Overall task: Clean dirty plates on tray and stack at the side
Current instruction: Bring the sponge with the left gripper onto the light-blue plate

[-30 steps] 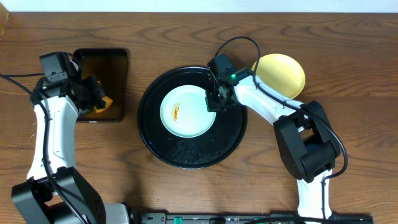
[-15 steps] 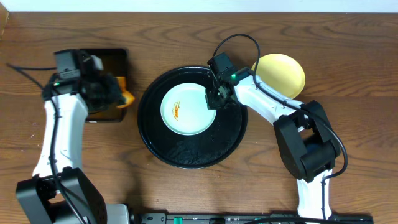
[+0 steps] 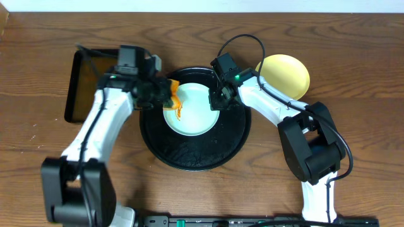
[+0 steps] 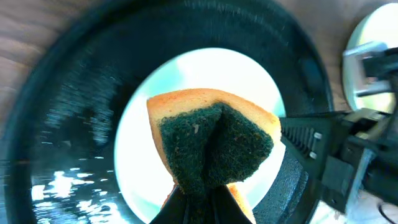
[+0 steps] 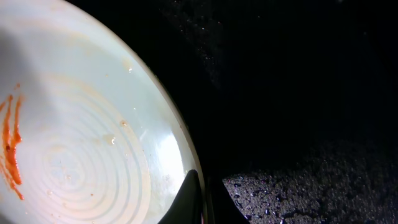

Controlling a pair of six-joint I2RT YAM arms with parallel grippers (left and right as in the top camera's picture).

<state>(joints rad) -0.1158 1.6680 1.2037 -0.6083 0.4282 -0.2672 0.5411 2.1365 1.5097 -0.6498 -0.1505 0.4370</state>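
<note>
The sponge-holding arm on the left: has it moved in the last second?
Yes. The left tool, gripping the sponge, swung right, from over the rectangular tray to the mint plate on the round tray.

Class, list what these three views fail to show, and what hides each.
Left wrist: the sponge covers the mint plate's orange smear.
Right wrist: the right end effector is cut off by the bottom edge, so its grip on the plate is unclear.
Overhead: the left end effector hides whether the sponge touches the plate.

You're at a robot test bench, by the look of it: wood-grain table point(image 3: 366, 157), white-and-black left arm point(image 3: 95, 135) and right arm point(image 3: 271, 107) rising from its near edge, black cable point(image 3: 243, 40) looping loose, dark equipment rail point(image 3: 208, 222) along the front
</note>
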